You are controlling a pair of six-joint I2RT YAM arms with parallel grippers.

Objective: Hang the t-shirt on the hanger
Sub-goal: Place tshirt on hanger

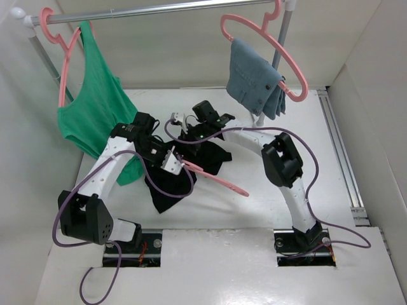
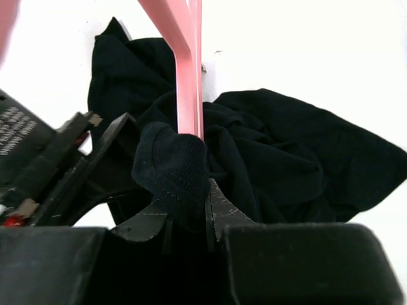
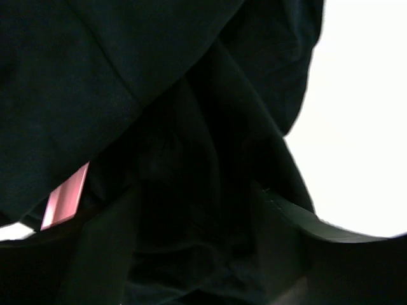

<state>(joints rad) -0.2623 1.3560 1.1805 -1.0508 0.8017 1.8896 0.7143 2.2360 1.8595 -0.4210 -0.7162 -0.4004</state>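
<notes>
The black t-shirt [image 1: 175, 181] lies crumpled on the table between the arms. The pink hanger [image 1: 219, 180] sticks out of it toward the lower right. My left gripper [image 1: 173, 160] is shut on a ribbed fold of the t-shirt [image 2: 172, 165]. The hanger's bar [image 2: 189, 76] runs into that fold at the jaws [image 2: 187, 213]. My right gripper [image 1: 188, 131] is at the shirt's far edge. In its wrist view, black cloth [image 3: 127, 95] fills the gap between its fingers [image 3: 197, 235], and a sliver of hanger [image 3: 63, 198] shows at the left.
A rail across the back holds a pink hanger with a green tank top [image 1: 95, 108] on the left. Another pink hanger with a grey-blue garment [image 1: 257, 79] hangs on the right. White walls close in the table [image 1: 305, 159].
</notes>
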